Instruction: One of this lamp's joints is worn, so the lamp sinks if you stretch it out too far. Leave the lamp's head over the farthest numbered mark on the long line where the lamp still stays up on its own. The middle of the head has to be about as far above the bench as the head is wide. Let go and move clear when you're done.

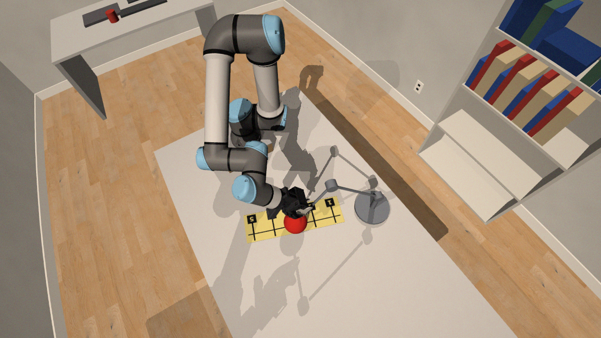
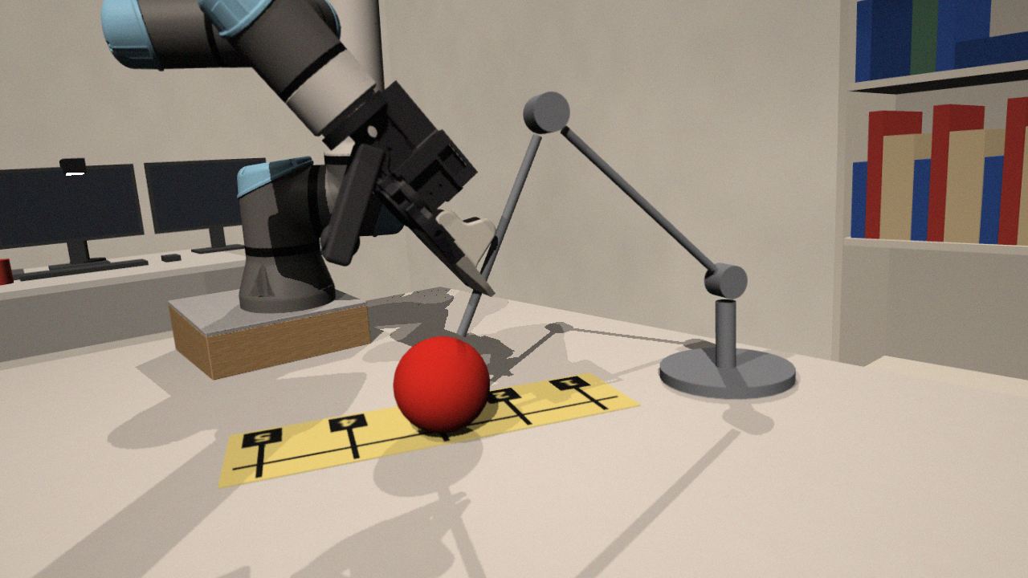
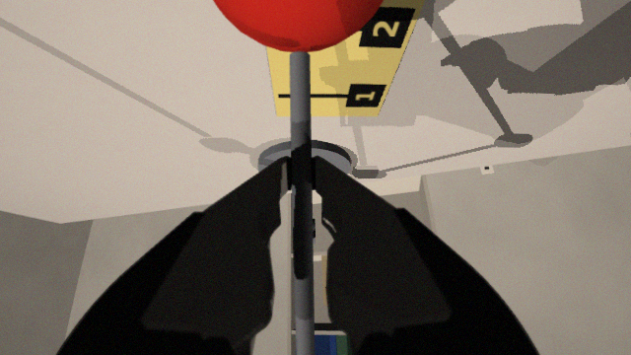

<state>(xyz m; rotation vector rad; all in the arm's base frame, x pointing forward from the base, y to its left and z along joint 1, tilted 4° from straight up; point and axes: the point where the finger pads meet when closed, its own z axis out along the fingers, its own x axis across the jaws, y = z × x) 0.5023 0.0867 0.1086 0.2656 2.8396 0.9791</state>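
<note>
The lamp has a round grey base (image 2: 727, 372), two thin grey rods joined at a high elbow (image 2: 546, 112), and a red ball head (image 2: 441, 383). The head rests low on the yellow strip (image 2: 431, 427), at about mark 3, between marks 2 (image 2: 503, 394) and 4 (image 2: 348, 422). My gripper (image 2: 479, 276) is shut on the lamp's forearm rod (image 3: 300, 123) a little above the head. In the wrist view the two dark fingers clamp the rod, with the head (image 3: 296, 20) at the top. From above, the gripper (image 1: 303, 206) sits beside the head (image 1: 295, 223).
The arm's wooden pedestal (image 2: 269, 334) stands at the bench's back left. A bookshelf (image 1: 525, 96) stands at the right. A desk with monitors (image 2: 129, 201) is behind. Marks 1 (image 2: 570, 383) and 5 (image 2: 261, 437) lie at the strip's ends.
</note>
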